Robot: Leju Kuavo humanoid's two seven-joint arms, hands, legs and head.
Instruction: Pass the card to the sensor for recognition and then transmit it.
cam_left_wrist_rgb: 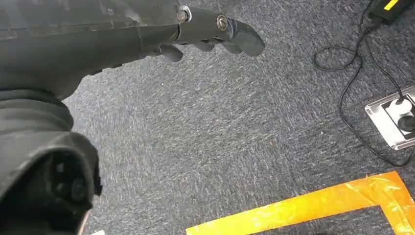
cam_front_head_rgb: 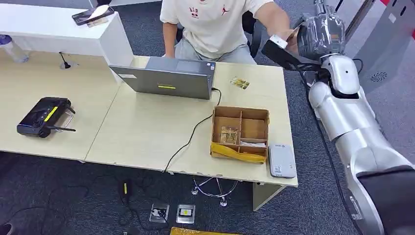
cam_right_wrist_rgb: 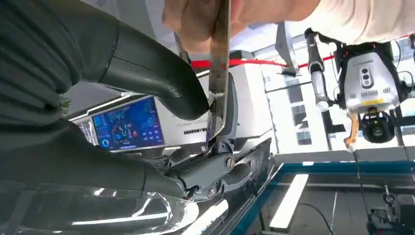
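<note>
I see the card [cam_right_wrist_rgb: 219, 63] pinched between my right hand's [cam_right_wrist_rgb: 195, 112] thumb and finger beyond the desk's [cam_front_head_rgb: 147, 132] far right corner, a person's hand [cam_right_wrist_rgb: 205, 19] gripping its other end, while my left hand [cam_left_wrist_rgb: 210, 34] hangs over carpet [cam_left_wrist_rgb: 244, 137], fingers nearly straight, holding nothing.

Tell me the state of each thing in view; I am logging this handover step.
card: pinched by the right hand, with a person's hand gripping its other end
left hand: hanging over the carpet, holding nothing
laptop: open, cable plugged in
cardboard box: open-topped, divided, items inside
card reader: lying flat on the desk edge, nothing on it
</note>
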